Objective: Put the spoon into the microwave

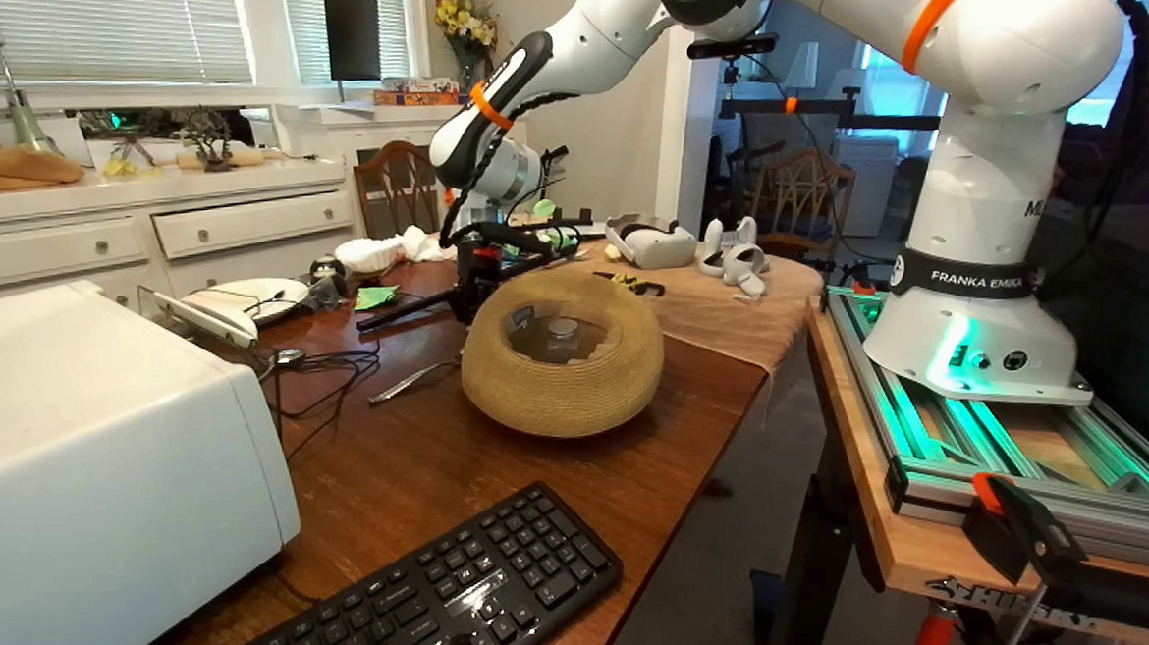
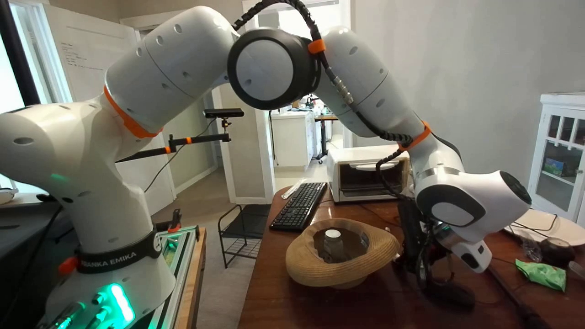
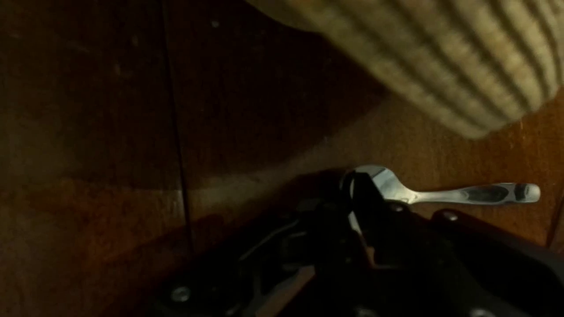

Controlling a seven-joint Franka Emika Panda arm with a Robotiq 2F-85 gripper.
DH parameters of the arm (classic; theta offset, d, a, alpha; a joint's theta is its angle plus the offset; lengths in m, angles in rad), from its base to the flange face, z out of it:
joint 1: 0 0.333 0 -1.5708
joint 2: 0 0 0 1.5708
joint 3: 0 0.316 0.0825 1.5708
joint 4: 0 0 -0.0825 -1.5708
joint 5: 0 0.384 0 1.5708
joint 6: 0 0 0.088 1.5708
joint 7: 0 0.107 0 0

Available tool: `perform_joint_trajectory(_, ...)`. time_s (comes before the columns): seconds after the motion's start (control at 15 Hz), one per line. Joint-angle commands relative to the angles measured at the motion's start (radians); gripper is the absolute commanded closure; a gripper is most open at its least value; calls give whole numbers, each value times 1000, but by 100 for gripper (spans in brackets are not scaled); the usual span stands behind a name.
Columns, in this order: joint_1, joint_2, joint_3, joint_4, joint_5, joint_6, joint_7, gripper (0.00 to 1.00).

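The silver spoon lies low by the wooden table; its handle point(image 3: 480, 194) points right in the wrist view. The handle also shows in an exterior view point(image 1: 410, 382), left of the straw hat. My gripper point(image 3: 348, 196) is at the spoon's bowl, its dark fingertips close together with a narrow gap. It is too dark to tell whether they pinch the bowl. In an exterior view the gripper body point(image 1: 479, 280) stands behind the hat, which hides the fingertips. The white microwave point(image 1: 101, 485) is on the table; its dark front point(image 2: 370, 180) faces the hat. Its door is shut.
The straw hat point(image 1: 579, 401), close beside the gripper, holds a bottle point(image 2: 333, 249); its brim point(image 3: 440, 66) overhangs near the spoon. A black keyboard point(image 1: 431, 595) lies by the microwave. Cables point(image 1: 341, 369), a green packet point(image 2: 541, 274) and a white headset point(image 1: 659, 247) are also on the table.
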Motion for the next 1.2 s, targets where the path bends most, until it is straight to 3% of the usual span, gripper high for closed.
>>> perform_joint_trajectory(0.0, -11, 21, 13, 15, 12, -1, -20, 97)
perform_joint_trajectory(0.67, -110, -208, 1, -100, 39, 32, -119, 97)
perform_joint_trajectory(0.93, -57, -316, -12, -131, -18, 39, -165, 97)
perform_joint_trajectory(1.13, -7, -284, -22, -51, -74, -73, -122, 97)
